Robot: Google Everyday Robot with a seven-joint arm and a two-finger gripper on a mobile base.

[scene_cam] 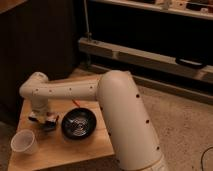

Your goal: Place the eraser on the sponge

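My gripper [42, 118] hangs from the white wrist over the left part of the small wooden table [60, 150], just left of the black bowl. A small white and reddish piece, which looks like the eraser [50, 119], shows right under the gripper. I cannot tell whether it is held or resting. Below it a dark blue-grey patch, apparently the sponge [48, 126], lies on the table, mostly hidden by the gripper.
A black bowl [79, 123] sits mid-table right of the gripper. A white cup [24, 142] stands at the front left corner. A thin orange pen [76, 103] lies behind the bowl. My thick white arm [120, 110] crosses the table's right side.
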